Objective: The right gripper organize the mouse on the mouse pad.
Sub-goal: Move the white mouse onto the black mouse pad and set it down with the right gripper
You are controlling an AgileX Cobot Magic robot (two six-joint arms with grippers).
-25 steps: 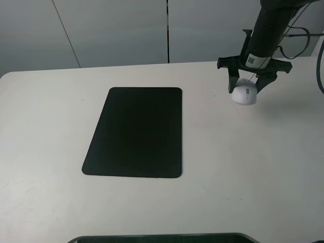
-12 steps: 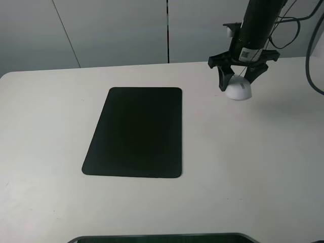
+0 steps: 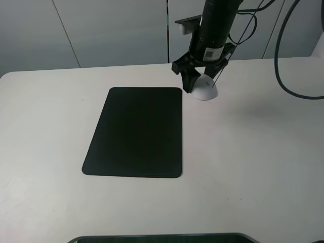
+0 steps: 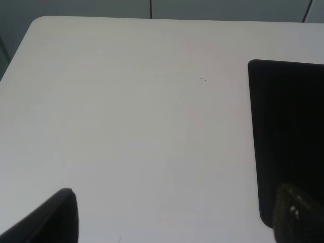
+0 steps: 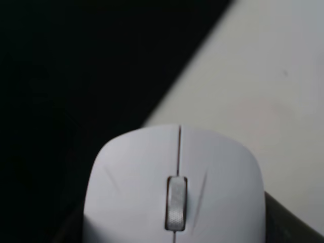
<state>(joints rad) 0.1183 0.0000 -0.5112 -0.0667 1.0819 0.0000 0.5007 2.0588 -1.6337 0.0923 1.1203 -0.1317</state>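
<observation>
White mouse (image 5: 174, 192) by mouse pad (image 5: 76, 66) edge

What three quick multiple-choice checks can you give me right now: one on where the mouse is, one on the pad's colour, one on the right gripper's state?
1. Where is the mouse?
A. In the middle of the mouse pad
B. Just off the pad's far right corner
C. Beside the pad's near left corner

2. What colour is the mouse pad?
A. Black
B. Blue
C. White

3. What is the state of the right gripper?
A. Open and empty
B. Shut on the mouse
C. Out of view

Answers:
1 B: the high view shows the white mouse just right of the pad's far right corner, not on the mat.
2 A: the mat is matte black in every view.
3 B: the jaws stand on either side of the mouse, and the right wrist view shows it filling the space between them.
</observation>
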